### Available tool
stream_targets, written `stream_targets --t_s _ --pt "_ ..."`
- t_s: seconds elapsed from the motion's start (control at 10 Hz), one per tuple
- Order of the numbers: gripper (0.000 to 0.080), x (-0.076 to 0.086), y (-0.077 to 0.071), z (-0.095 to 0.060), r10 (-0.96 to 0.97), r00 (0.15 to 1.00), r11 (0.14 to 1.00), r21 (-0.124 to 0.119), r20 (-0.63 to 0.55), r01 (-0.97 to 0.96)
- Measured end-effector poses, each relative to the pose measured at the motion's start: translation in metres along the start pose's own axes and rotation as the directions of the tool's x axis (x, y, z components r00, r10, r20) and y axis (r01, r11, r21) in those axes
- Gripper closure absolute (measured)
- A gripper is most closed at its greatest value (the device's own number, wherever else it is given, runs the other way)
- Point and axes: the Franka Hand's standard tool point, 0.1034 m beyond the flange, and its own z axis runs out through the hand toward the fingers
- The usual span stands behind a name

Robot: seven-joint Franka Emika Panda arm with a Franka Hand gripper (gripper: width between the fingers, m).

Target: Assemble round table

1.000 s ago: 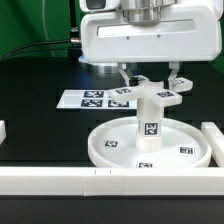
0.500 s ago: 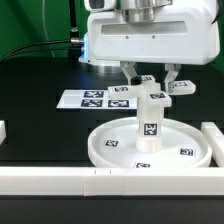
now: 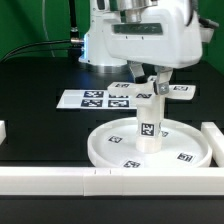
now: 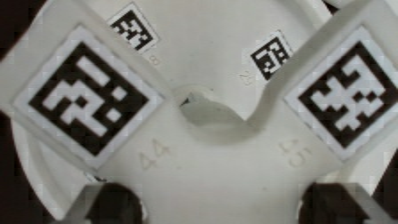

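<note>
Twisting in place since 1 second back, my gripper [image 3: 152, 80] is clenching the cross-shaped piece [image 4: 196, 120] atop the post [image 3: 149, 122], which is standing in the rimmed disc [image 3: 150, 148]; I'm judging seating underway, needing squared alignment next.

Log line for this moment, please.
claw: shut on cross-shaped piece | over post | post upright in disc
</note>
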Motion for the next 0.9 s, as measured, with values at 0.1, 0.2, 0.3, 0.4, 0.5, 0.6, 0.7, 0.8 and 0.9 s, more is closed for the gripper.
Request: stream_targets --t_s 0.1,0.2,0.3,0.4,0.5,0.6,0.7,0.8,0.9 --pt "0.0360 -0.001 0.000 0.000 0.091 0.996 0.996 0.009 -0.002 -0.091" --pt "0.0360 -0.001 0.000 0.000 0.172 0.985 0.985 0.011 -0.003 -0.172" --pt "0.0360 -0.001 -0.001 0.000 0.211 0.978 0.977 0.012 -0.003 -0.211" --pt "0.0360 -0.001 -0.001 0.000 0.235 0.972 0.972 0.012 -0.003 -0.235" --pt "0.0250 -0.002 0.000 0.001 0.258 0.966 0.966 0.013 0.003 -0.258" --pt "0.0250 -0.002 0.000 0.001 0.246 0.969 0.969 0.012 0.003 -0.246" --pt "0.0180 -0.003 0.000 0.000 0.245 0.969 0.969 0.011 0.005 -0.245" --pt "0.0159 -0.005 -0.002 -0.005 0.239 0.971 0.971 0.009 0.011 -0.239" --pt "0.0159 -0.006 -0.005 -0.012 0.227 0.974 0.974 0.020 0.014 -0.227"
